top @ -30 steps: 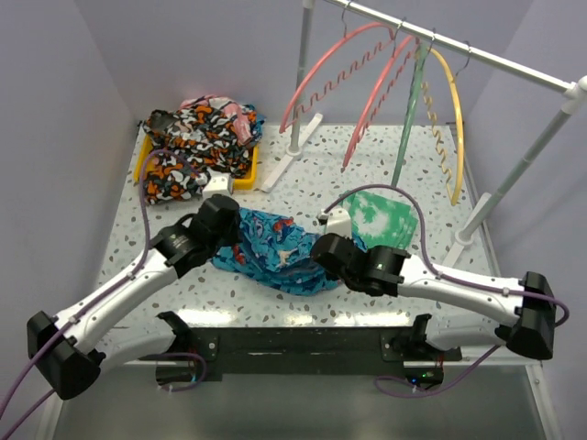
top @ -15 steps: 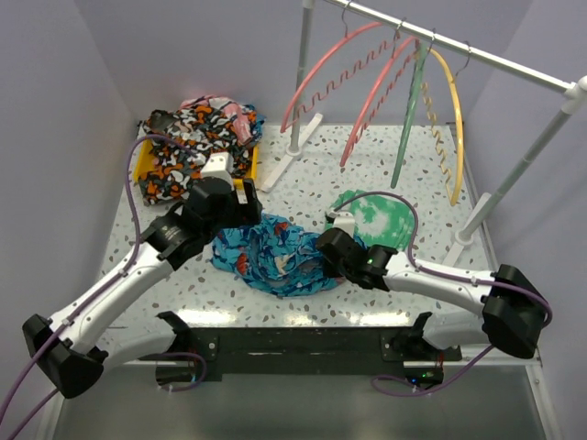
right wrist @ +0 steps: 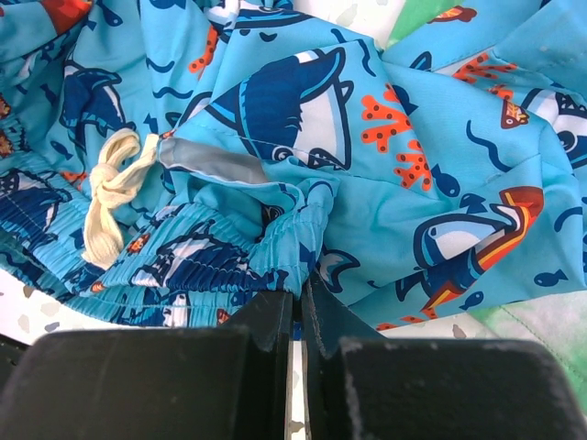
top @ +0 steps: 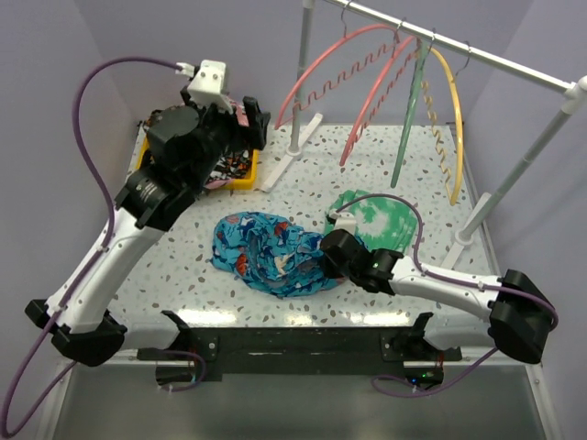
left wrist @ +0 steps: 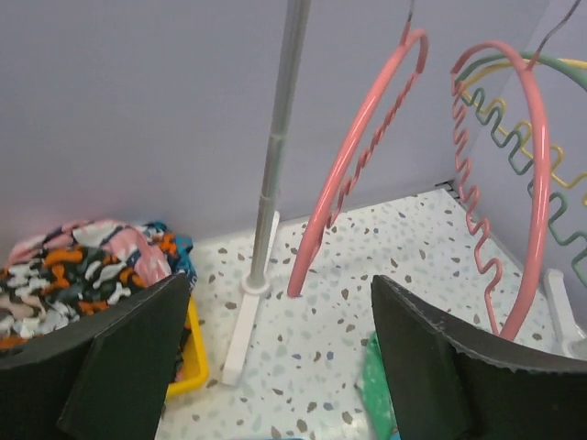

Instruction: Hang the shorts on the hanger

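In the top view the shorts (top: 271, 252) lie crumpled on the speckled table (top: 303, 197), near the front edge and left of a green cloth (top: 378, 218). The right gripper (top: 317, 267) sits low at their right edge. The left gripper (top: 252, 124) is held high over the far-left corner, above a yellow bin (top: 243, 176), touching nothing. The hanger (top: 316, 66) hangs from the rail (top: 477, 53) beside a second pink one, well apart from the shorts. In the left wrist view, the black fingers (left wrist: 110, 367) stand wide apart with nothing between them. Past them are the rack's upright post (left wrist: 275, 156), both pink hangers and, at the left, a patterned garment (left wrist: 83, 275) heaped in the bin. In the right wrist view, the two jaws are pressed together with only a thin slit left between them, at the gathered elastic waistband by the cream drawstring (right wrist: 115, 183). The pinch itself sits under the fingertips, but a fold of the blue cloth looks caught there.
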### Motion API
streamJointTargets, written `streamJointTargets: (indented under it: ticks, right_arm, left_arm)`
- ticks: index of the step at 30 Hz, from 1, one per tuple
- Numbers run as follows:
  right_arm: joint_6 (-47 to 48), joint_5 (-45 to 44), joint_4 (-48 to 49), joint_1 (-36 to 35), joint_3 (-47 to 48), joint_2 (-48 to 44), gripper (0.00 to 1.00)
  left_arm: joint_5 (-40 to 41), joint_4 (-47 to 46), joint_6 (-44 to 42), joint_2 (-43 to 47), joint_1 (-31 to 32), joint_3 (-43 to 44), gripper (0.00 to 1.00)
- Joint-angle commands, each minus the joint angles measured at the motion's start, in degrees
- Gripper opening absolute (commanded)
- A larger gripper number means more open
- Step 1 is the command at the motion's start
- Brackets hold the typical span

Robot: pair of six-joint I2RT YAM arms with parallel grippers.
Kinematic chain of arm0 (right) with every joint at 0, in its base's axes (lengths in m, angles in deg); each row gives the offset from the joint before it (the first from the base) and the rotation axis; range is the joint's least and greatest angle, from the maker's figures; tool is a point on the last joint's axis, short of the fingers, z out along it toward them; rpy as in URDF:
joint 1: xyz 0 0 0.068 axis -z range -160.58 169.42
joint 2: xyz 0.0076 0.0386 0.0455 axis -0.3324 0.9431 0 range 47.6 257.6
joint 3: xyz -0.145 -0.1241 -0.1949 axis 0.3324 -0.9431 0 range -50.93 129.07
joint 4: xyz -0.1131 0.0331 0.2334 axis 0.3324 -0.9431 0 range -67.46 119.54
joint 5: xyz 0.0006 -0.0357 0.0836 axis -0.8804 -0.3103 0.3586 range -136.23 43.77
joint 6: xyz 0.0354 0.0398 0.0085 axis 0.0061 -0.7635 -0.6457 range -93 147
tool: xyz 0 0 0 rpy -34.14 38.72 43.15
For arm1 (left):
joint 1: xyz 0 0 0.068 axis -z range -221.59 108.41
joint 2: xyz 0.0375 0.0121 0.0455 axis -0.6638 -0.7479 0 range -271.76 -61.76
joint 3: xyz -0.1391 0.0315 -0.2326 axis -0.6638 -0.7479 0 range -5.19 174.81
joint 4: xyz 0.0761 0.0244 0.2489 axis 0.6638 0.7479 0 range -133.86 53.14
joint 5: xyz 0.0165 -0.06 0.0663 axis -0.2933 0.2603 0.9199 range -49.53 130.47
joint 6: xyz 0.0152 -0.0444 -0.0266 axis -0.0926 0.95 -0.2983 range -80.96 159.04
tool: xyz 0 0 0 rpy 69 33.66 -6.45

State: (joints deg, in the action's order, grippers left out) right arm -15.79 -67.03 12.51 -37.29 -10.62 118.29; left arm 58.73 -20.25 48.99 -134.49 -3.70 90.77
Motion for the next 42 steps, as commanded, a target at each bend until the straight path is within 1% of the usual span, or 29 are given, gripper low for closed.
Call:
streamJointTargets:
  ticks: [1,4,5,6,7,12,15,18,19,21,25,31,34,37,39,40,42]
  right_arm:
    - [1.5,1.1,2.8,0.0,-0.3,-1.3,0.00]
    - [2.3,2.3,3.4,-0.1,-0.8,-2.2,0.00]
    - [2.4,2.6,3.5,0.0,-1.0,-2.5,0.00]
    - [2.4,3.5,3.4,-0.1,-1.2,-2.8,0.00]
    - [2.5,3.7,3.5,-0.1,-1.5,-3.5,0.00]
    - [3.1,3.8,2.8,0.0,-2.6,-4.8,0.00]
    - [3.5,4.3,2.3,-0.1,-2.7,-5.4,0.00]
    - [3.7,4.9,2.4,-0.1,-3.0,-5.9,0.00]
    - [3.7,5.0,2.4,-0.1,-3.0,-5.9,0.00]
    - [4.0,5.5,2.4,-0.1,-3.0,-5.7,0.00]
    - [4.2,6.2,2.8,0.0,-2.9,-4.7,0.00]
    - [4.4,6.7,3.1,0.0,-2.3,-3.4,0.00]
    - [4.6,7.1,3.2,0.0,-2.2,-2.9,0.00]
    - [4.5,7.4,3.4,-0.1,-2.3,-2.2,0.00]
    - [4.6,7.7,3.6,-0.1,-2.3,-1.4,0.00]
    - [4.6,7.9,3.6,-0.1,-2.2,-1.1,0.00]
    - [4.8,8.1,3.6,-0.1,-2.0,-0.8,0.00]
  left_arm:
    - [-8.4,-10.5,-13.8,-9.9,-0.4,11.8,0.81]
    - [-13.1,-10.0,-16.5,-17.0,-0.5,19.9,0.78]
    - [-13.7,-9.1,-16.9,-18.7,-0.7,22.1,0.75]
    - [-14.6,-8.7,-17.6,-21.5,-0.7,26.2,0.74]
    - [-16.2,-8.4,-18.0,-22.7,-0.7,27.8,0.74]
    - [-18.0,-6.6,-20.0,-29.6,-0.9,36.4,0.72]
    - [-17.6,-7.8,-21.5,-30.7,-1.2,36.5,0.71]
    - [-18.0,-7.5,-21.8,-32.5,-2.1,37.7,0.67]
    - [-19.7,-7.1,-21.7,-33.0,-2.4,38.2,0.66]
    - [-20.1,-6.1,-21.5,-34.1,-3.2,38.4,0.65]
    - [-25.4,-4.2,-20.2,-35.5,-4.1,38.0,0.63]
    - [-25.9,-1.6,-19.8,-36.8,-4.0,37.3,0.61]
    - [-24.8,-0.9,-20.2,-37.2,-4.1,37.1,0.56]
    - [-24.4,-0.4,-20.6,-37.4,-4.1,36.9,0.48]
    - [-24.4,-0.5,-20.7,-37.5,-4.1,36.3,0.47]
    - [-24.5,-0.3,-20.7,-37.6,-4.1,36.1,0.44]
    - [-24.6,-0.2,-20.7,-37.9,-4.1,36.0,0.44]
